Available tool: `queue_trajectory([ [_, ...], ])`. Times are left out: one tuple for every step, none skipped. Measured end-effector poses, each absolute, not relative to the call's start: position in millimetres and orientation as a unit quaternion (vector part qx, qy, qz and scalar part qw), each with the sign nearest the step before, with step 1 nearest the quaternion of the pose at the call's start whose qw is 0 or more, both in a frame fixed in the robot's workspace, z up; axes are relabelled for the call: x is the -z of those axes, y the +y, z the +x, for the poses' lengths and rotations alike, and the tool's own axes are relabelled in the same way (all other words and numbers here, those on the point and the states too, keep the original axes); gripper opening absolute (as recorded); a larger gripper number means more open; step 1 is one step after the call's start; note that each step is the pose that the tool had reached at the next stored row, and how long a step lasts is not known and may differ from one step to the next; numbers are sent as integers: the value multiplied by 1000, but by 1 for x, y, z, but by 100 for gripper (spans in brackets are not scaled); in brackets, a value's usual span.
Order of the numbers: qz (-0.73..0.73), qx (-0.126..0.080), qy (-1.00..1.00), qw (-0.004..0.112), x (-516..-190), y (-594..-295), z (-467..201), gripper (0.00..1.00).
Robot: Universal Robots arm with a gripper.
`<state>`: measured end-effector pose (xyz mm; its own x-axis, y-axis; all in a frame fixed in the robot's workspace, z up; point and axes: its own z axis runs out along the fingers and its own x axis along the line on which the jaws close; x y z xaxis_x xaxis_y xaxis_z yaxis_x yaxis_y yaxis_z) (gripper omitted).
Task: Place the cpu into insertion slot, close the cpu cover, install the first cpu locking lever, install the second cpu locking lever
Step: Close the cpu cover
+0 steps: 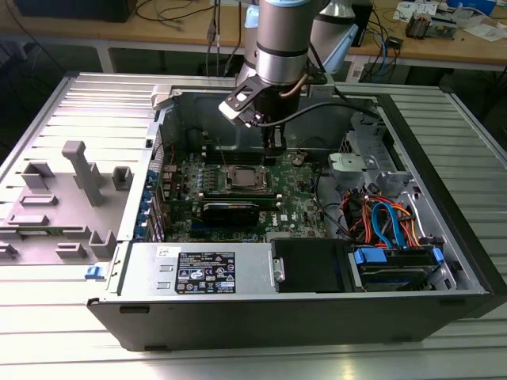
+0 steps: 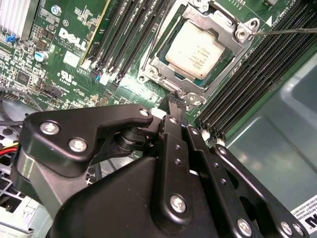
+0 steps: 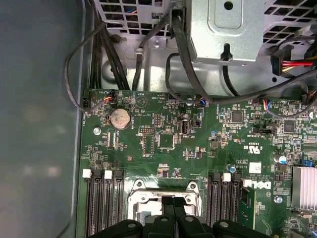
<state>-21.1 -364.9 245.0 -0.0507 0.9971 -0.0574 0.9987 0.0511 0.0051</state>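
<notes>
The cpu [image 2: 198,49] lies flat in the insertion slot [image 1: 242,178], its dull silver top showing through the window of the cpu cover [image 2: 159,67], which is down over it. My gripper [image 2: 176,105] is shut with nothing seen between its fingers. Its tips are at the slot's edge, just beside one corner of the cover. In the first wrist view the gripper [image 3: 174,204] stands over the slot's silver rim [image 3: 143,197]. In the exterior view the gripper [image 1: 275,149] hangs just to the slot's right. A thin wire lever [image 2: 282,31] runs off from a corner of the slot.
Long black memory slots [image 2: 126,34] flank the socket on both sides. A black graphics card [image 1: 230,210] sits in front of it, with the power supply [image 1: 202,269] nearer still. A drive cage with blue and orange cables [image 1: 388,229] fills the exterior view's right. The case wall [image 2: 282,134] is close by.
</notes>
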Motion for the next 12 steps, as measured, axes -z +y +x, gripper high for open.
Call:
queue_trajectory([
  [688,18,725,23,-245,-365,-22,11],
  [688,18,725,23,-244,-365,-26,11],
  [688,18,725,23,-243,-365,-28,11],
  [688,18,725,23,-242,-365,-32,11],
  [688,18,725,23,-240,-365,-34,11],
  [687,18,726,23,-238,-365,-36,11],
  [687,18,726,23,-237,-365,-38,11],
  [686,18,727,23,-235,-365,-40,11],
  [685,18,728,23,-233,-365,-42,11],
  [684,18,729,23,-230,-365,-45,11],
  [684,18,729,23,-229,-365,-50,11],
  [684,18,729,23,-228,-365,-54,11],
])
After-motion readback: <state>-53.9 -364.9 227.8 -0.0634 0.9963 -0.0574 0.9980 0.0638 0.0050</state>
